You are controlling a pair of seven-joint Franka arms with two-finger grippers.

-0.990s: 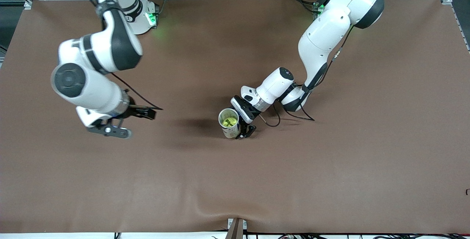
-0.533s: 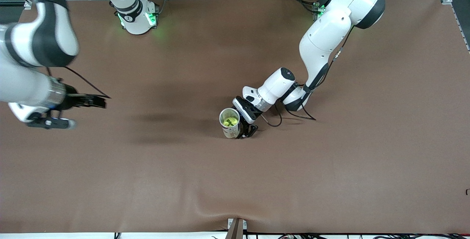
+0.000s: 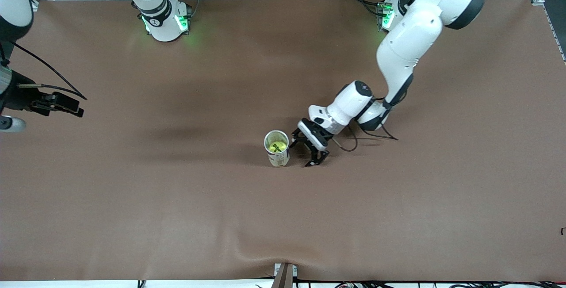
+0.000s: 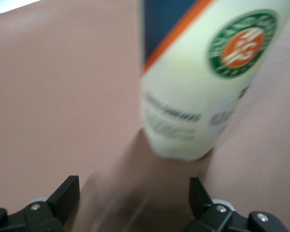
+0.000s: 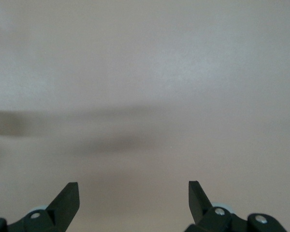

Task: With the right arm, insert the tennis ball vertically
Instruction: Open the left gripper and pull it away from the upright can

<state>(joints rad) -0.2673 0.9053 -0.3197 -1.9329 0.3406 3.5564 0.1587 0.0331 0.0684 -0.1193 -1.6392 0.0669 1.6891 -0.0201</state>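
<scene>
A tennis ball can point(image 3: 277, 150) stands upright near the table's middle, open at the top, with a yellow-green tennis ball point(image 3: 276, 147) inside. My left gripper point(image 3: 305, 151) is open and empty, low beside the can on the side toward the left arm's end, a small gap away. In the left wrist view the can point(image 4: 203, 82) stands just ahead of the open left gripper point(image 4: 134, 187). My right gripper point(image 3: 60, 112) is up at the right arm's end of the table, partly cut off. In the right wrist view the right gripper point(image 5: 134, 189) is open and empty over bare table.
The brown table cover point(image 3: 398, 213) has a raised wrinkle at its edge nearest the front camera point(image 3: 265, 246). A black cable point(image 3: 371, 136) loops from the left wrist onto the table. The arm bases point(image 3: 163, 22) stand along the farthest edge.
My left gripper has drawn back from the can toward the left arm's end. My right arm has swung away toward its own end of the table.
</scene>
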